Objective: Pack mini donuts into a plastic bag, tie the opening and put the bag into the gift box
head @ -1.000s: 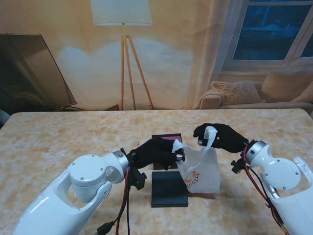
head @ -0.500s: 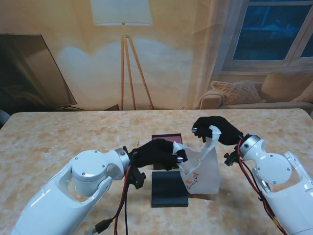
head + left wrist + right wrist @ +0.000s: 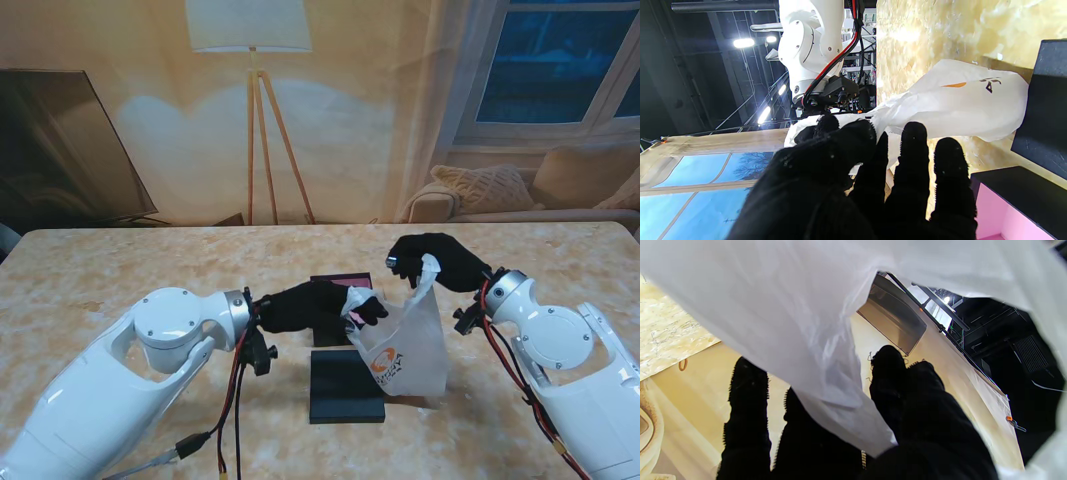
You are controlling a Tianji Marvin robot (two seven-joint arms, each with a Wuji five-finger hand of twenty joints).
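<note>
Since half a second ago the left hand point(image 3: 318, 305) has pulled its corner of the bag point(image 3: 405, 345) leftward, stretching the top. The white bag stands on the counter point(image 3: 120, 280) beside the black box point(image 3: 345, 385), pinched by both the left and the right hand point(image 3: 435, 260). Its orange logo and lettering are unreadable.

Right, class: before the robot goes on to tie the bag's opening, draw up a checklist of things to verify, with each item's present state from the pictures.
1. Left hand grips one side of the plastic bag top: ok.
2. Right hand grips the other handle: ok.
3. Bag bottom rests on the table: ok.
4. Mini donuts are inside the bag: cannot tell, the plastic hides its contents.
5. Gift box stands open, pink inside, behind the left hand: ok.
6. Black lid lies apart from the box, nearer to me: ok.
</note>
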